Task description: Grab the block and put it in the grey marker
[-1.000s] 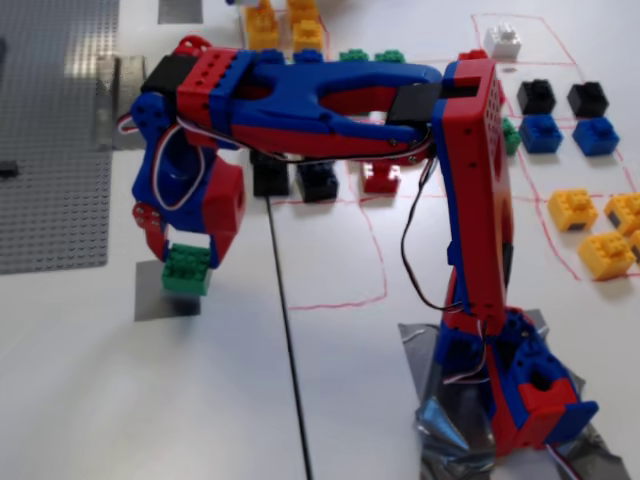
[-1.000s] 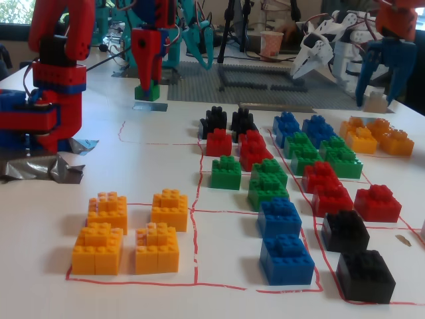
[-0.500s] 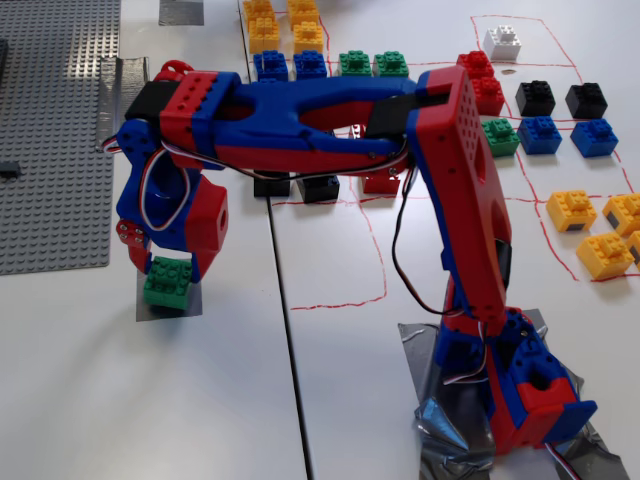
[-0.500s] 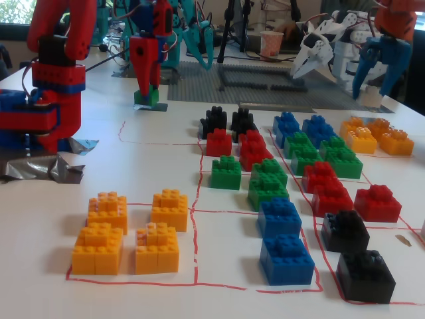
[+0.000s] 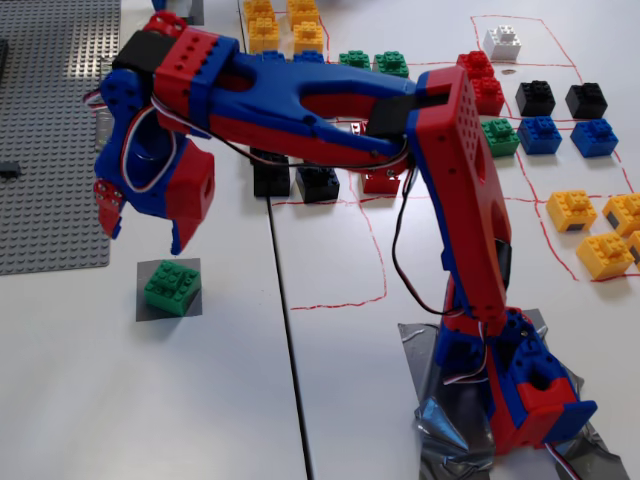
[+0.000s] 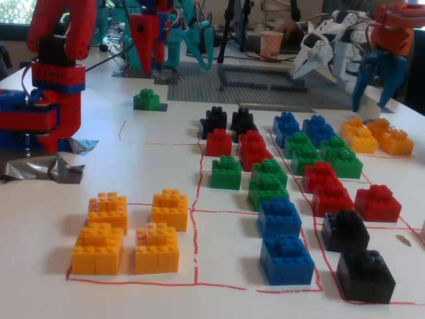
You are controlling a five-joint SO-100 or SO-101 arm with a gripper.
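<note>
The green block point(image 5: 172, 287) sits flat on the grey marker point(image 5: 149, 313), studs up, with nothing touching it. My gripper point(image 5: 145, 233) hangs a short way above it and slightly to the left, open and empty, one red finger on each side. In the other fixed view the block point(image 6: 147, 100) rests on the table at the far left, below the raised gripper point(image 6: 152, 70). The arm stretches leftward from its base point(image 5: 520, 400) at the lower right.
A large studded grey baseplate point(image 5: 50, 130) lies left of the gripper. Black, red, green, blue, yellow and white bricks point(image 5: 540, 130) fill red-lined squares at the top and right. More rows of coloured bricks point(image 6: 279, 179) fill the near table. A dark seam point(image 5: 288, 360) runs down the table.
The gripper lowered the green block onto the grey marker, opened, and rose. The block now stays on the marker alone.
</note>
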